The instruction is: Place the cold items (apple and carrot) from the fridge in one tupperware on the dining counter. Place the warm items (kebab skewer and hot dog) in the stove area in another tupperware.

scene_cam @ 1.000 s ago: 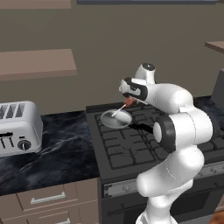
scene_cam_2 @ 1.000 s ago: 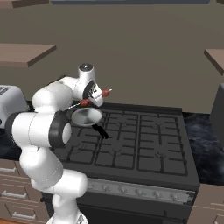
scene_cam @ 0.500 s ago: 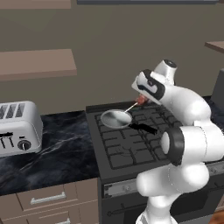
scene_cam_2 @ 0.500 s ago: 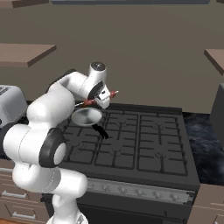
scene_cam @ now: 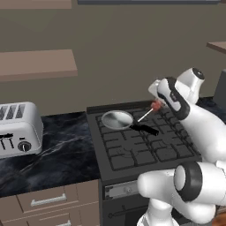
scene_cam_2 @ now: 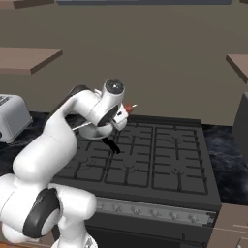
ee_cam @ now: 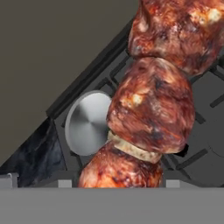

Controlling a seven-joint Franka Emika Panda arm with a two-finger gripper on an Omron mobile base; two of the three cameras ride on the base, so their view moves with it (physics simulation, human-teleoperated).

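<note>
Item: skewer (ee_cam: 153,109), warm group. Clamped in end effector (scene_cam: 155,98), lifted clear above stove (scene_cam: 145,150), likely for carry to tupperware. Pan (scene_cam: 117,119) below, left of end effector, apart. Toaster (scene_cam: 18,129) on counter (scene_cam: 66,145), far left.

Kebab skewer (ee_cam: 153,109) beside pan (ee_cam: 87,123)

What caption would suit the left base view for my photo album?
Robot claw lifting a kebab skewer beside the frying pan on a black stove, toaster nearby.
</note>
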